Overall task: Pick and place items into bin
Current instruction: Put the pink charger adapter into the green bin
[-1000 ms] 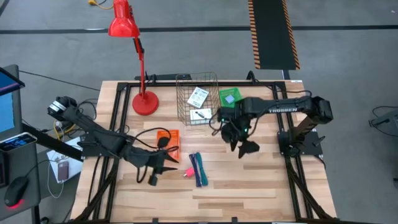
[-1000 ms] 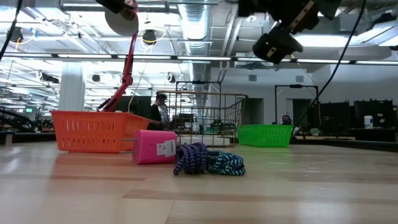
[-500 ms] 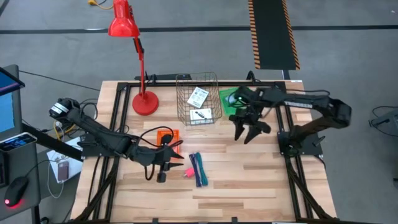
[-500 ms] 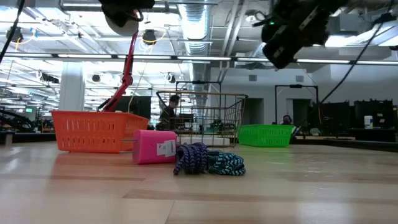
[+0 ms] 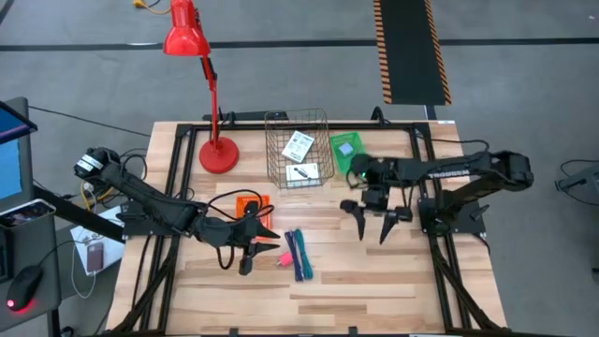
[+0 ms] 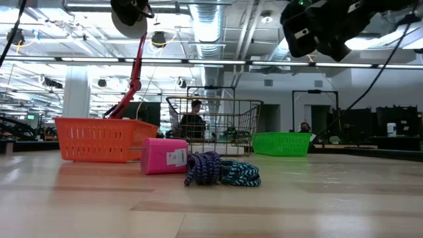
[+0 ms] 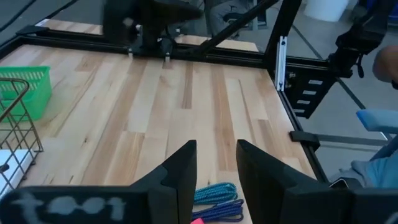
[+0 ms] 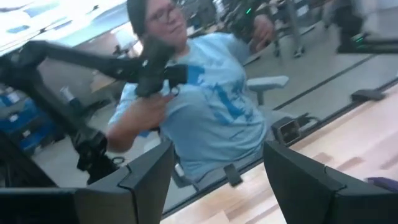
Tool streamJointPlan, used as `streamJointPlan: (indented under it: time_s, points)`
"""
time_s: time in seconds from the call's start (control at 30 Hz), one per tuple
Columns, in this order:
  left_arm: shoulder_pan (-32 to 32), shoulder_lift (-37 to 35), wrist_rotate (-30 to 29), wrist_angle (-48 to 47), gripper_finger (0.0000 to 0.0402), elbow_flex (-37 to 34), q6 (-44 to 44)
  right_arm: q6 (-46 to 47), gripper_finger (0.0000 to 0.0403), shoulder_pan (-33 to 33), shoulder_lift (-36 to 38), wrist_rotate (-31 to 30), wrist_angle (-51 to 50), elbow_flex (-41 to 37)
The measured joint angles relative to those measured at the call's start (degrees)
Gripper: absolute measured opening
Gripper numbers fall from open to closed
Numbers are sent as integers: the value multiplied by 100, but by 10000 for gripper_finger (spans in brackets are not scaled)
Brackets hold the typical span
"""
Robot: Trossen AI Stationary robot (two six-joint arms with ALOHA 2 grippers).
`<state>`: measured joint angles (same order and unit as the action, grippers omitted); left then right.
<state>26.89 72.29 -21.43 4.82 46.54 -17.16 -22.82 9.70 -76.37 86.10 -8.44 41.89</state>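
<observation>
A: High view, left side first. What was recorded?

B: The left gripper (image 5: 255, 255) hung well above the tabletop (image 5: 393, 271), just left of the pink piece (image 5: 280, 260). Its fingers (image 7: 180, 177) stood slightly apart with nothing between them.

A: And the items?

B: The pink piece lay touching or just beside the blue/teal bundle (image 5: 299, 254), which in the low view appeared as coiled cord (image 6: 221, 170) rather than pens. An orange bin (image 5: 249, 207) sat just behind the left gripper. The wire basket (image 5: 298, 148) farther back held two white cards (image 5: 299, 145), with a green bin (image 5: 345, 150) beside it.

A: Right side?

B: The right gripper (image 5: 374, 220) was raised above the tabletop, in front of the green bin, fingers (image 8: 143, 180) spread wide and empty. A person in a light-blue shirt (image 8: 205, 112) showed beyond the tabletop.
</observation>
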Motion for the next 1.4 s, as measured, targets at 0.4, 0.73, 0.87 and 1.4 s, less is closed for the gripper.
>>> streamJointPlan:
  time_s: [0.4,0.73,0.87,1.4]
  points:
    - [0,0,-10,-13,100,0,-135,2242,244,-650,-1188,-3190,2102,350]
    - [0,10,-26,123,100,0,-160,3018,244,-172,-422,-5222,2813,-128]
    - [-2,203,28,178,100,0,-211,3182,244,-62,249,-5574,3551,-777]
    - [-400,1384,1151,-1779,131,1320,-961,2880,244,627,1763,-6844,3563,-2169]
